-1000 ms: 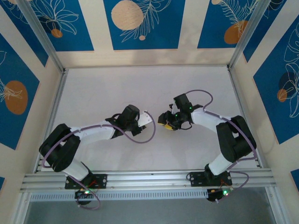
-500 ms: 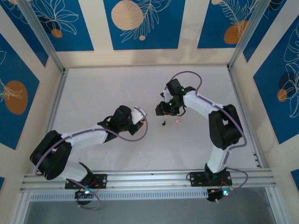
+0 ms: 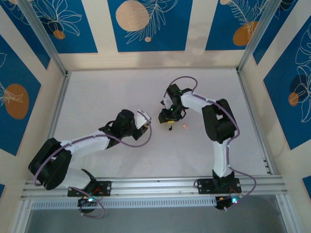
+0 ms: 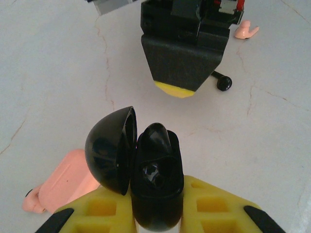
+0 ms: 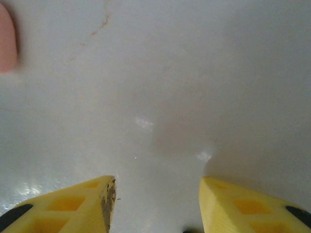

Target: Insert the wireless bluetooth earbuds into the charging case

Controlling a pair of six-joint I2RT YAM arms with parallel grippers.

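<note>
White worktop [image 3: 107, 92], faintly cracked, lies inside walls [image 3: 146, 24] of blue panels printed with orange discs and pale leaf outlines. Both arms reach in toward its middle, tips near each other but apart.

The left pincer [image 4: 158, 206] is clamped on the black hinged charging case, which stands upright between the yellow fingers [image 4: 104, 208] with its domed lid swung open to the left, showing a dark hollow inside. Just beside those fingers, on the left of the wrist view, a salmon-pink object lies on the worktop. Whether it touches the finger I cannot tell.

The right pincer [image 5: 155, 187] hangs low over bare worktop, its yellow fingers standing apart with nothing between them. From the left wrist it appears as a black block with a yellow tip, just beyond the open shell.

Three wireless bluetooth earbuds, one dark and two pink, lie loose on the worktop, apart from each other and outside the case. The dark earbud [image 4: 224, 83] sits just beside the right pincer. One pale pink earbud [image 4: 245, 30] lies a little farther off on the same side. In the right wrist view a blurred pink shape sits at the upper left edge.
</note>
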